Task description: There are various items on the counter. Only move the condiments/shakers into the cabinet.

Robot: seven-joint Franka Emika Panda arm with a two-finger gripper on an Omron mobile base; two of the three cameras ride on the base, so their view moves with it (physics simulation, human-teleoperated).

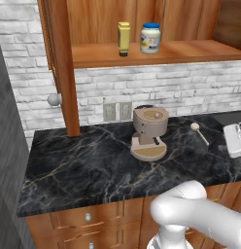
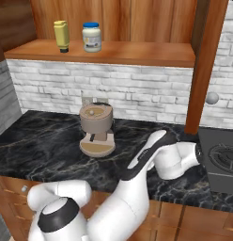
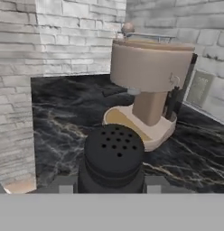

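Black shaker (image 3: 114, 155) betw. gripper (image 3: 109, 184) tips

Squeeze bottle (image 1: 124, 38) left of jar (image 1: 150, 38) on cabinet shelf (image 1: 190, 51), above coffee machine (image 1: 149, 133).

kitchen | marble counter (image 1: 83, 165) | wall cabinet (image 1: 190, 51) | coffee machine (image 1: 149, 132)

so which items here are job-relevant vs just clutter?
Job: yellow squeeze bottle and white jar, already on the cabinet shelf; black shaker, between the gripper fingertips.
Clutter: coffee machine, wooden spoon.
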